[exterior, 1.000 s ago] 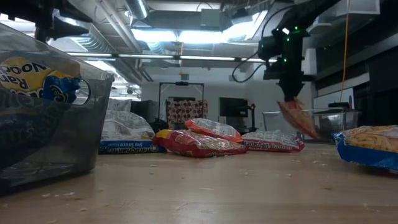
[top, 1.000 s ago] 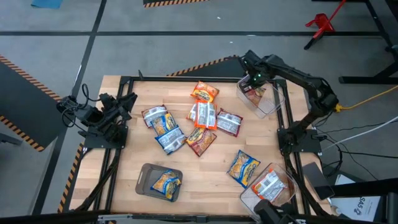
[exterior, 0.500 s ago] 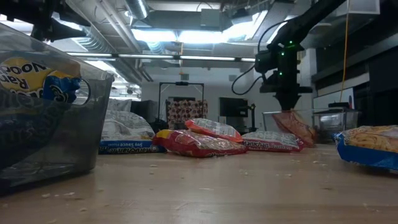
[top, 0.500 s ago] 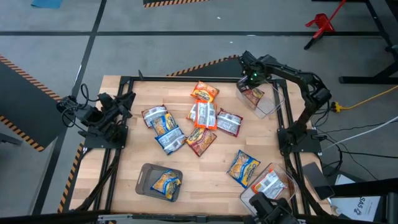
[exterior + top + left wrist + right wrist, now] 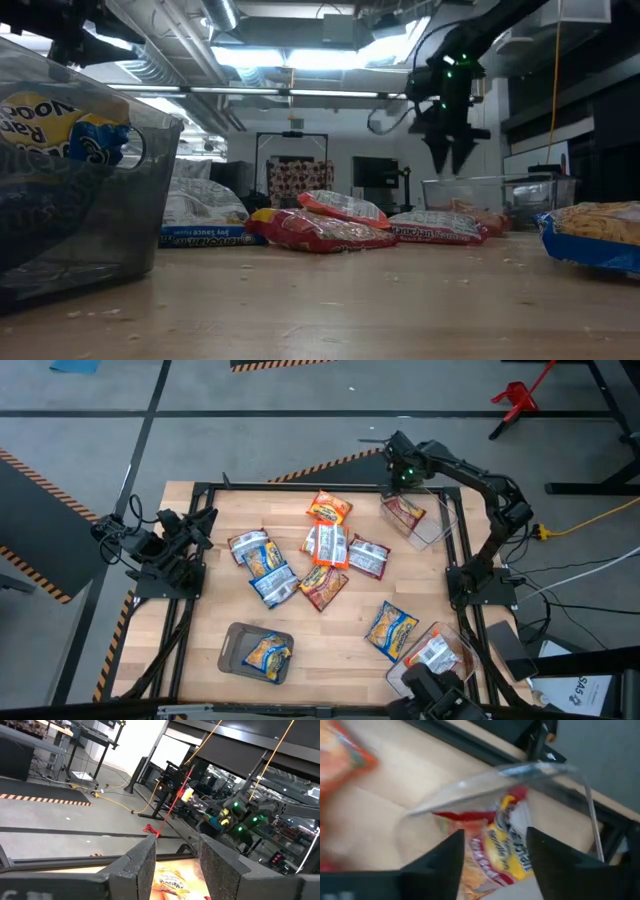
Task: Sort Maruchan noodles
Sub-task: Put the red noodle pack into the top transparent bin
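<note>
My right gripper [image 5: 401,478] is open and empty above the far end of a clear bin [image 5: 432,528] at the table's far right. It also shows in the low view [image 5: 449,160]. An orange-red noodle packet [image 5: 405,511] lies flat in that bin, seen between my fingers in the right wrist view [image 5: 507,837]. Several more packets lie flat mid-table: orange [image 5: 328,509], silver-white [image 5: 326,544], dark red [image 5: 322,584], blue-yellow [image 5: 265,560]. My left gripper [image 5: 205,525] waits open at the table's left edge.
A grey tray [image 5: 236,645] at the near left holds a blue-yellow packet [image 5: 266,655]. A clear bin [image 5: 452,632] at the near right holds a silver-white packet [image 5: 432,653]. Another blue-yellow packet [image 5: 391,628] lies beside it. A black frame [image 5: 300,487] borders the table.
My right gripper has gone down into the far right bin with the orange-red packet hanging below it, let go and opened. It has then gone a little toward the far edge. The packet now lies in the bin.
</note>
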{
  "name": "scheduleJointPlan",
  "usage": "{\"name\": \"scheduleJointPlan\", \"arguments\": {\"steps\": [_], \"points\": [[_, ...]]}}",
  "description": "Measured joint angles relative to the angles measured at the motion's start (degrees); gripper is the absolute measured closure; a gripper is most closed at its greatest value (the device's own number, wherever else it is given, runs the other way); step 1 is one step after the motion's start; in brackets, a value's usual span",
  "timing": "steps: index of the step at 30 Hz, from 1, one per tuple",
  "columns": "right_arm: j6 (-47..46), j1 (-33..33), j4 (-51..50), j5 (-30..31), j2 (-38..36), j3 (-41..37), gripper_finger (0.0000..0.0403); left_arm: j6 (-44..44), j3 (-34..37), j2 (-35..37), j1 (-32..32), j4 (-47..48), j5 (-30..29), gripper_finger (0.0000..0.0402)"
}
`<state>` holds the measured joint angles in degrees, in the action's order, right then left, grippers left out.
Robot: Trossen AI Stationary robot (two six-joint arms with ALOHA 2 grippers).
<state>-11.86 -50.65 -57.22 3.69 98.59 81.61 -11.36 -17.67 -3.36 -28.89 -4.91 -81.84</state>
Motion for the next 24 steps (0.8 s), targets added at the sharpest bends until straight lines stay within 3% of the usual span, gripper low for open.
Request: {"name": "scheduleJointPlan", "arguments": {"steps": [4, 7, 11, 16, 24], "points": [[0.58, 1.35, -0.56, -10.77, 0.0, 7.14, 0.0161, -0.01, 0.0, -0.01, 0.01, -0.01, 0.0, 0.0262], [0.24, 5.63, -1.06, -14.43, 0.0, 12.07, 0.0155, -0.01, 0.0, 0.0, -0.01, -0.02, 0.0, 0.0262], [-1.55, 14.32, -1.37, -10.05, -0.07, 13.7, 0.0155, 0.0, 0.0, -0.01, -0.01, -0.01, 0.02, 0.0262], [-6.17, 23.99, -1.06, -1.75, 0.8, 8.88, 0.0155, 0.01, 0.0, 0.0, -0.01, -0.02, 0.59, 0.0262], [-16.16, 27.85, 8.29, -0.7, 2.05, -4.51, 0.0154, 0.07, 0.04, -0.01, 0.0, -0.01, 2.01, 0.0262]]}}
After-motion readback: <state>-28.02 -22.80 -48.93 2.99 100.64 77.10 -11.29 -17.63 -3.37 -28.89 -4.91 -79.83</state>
